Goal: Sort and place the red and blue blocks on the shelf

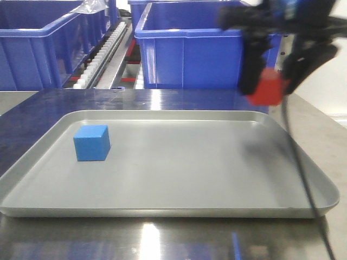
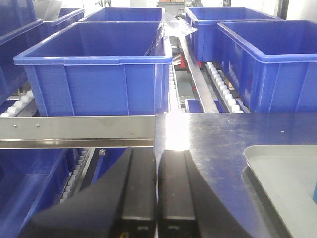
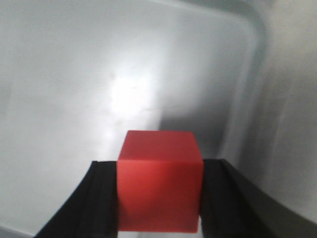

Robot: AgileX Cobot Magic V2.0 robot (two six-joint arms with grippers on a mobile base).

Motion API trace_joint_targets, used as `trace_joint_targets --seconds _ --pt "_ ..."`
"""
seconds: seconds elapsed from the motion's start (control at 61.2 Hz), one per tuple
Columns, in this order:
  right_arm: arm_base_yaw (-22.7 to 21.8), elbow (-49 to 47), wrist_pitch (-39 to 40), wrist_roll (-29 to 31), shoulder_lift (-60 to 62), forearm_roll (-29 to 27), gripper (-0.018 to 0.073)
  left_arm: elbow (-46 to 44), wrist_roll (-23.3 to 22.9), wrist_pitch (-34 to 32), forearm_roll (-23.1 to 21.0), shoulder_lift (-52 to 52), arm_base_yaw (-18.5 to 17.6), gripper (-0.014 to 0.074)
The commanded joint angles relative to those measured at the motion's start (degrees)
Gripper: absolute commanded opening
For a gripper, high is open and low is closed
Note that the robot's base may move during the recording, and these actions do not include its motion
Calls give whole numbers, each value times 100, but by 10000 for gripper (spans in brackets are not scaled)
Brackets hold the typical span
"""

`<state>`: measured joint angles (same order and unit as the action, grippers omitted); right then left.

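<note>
The right gripper clamps the red block between its fingers, held above the tray's far right corner, well apart from the blue block resting at the tray's left.

Warehouse or factory picking station, industrial, not domestic. Evidence:
- steel-framed rack on far side, with flat metal front rail and screws
- large blue plastic bins in rows on it
- white roller tracks between bins
- near side: brushed stainless-steel counter carrying flat grey metal tray with raised rim
- hard overhead light glaring off metal
</note>
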<state>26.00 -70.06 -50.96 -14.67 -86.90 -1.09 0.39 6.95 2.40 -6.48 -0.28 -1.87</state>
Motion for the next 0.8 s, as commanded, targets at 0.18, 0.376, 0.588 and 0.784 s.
trace_joint_targets --seconds 0.18,0.376,0.588,0.784 --pt "-1079 1352 1884 938 1581 -448 69 149 -21 -447 -15 -88 -5 122" --pt "-2030 2478 3254 938 2706 -534 69 149 -21 -447 -15 -88 -5 122" --pt "-2714 3379 3769 933 3983 -90 69 149 -21 -447 -15 -88 -5 122" --pt "-2708 3907 3775 933 5247 632 69 149 -21 -447 -15 -88 -5 122"
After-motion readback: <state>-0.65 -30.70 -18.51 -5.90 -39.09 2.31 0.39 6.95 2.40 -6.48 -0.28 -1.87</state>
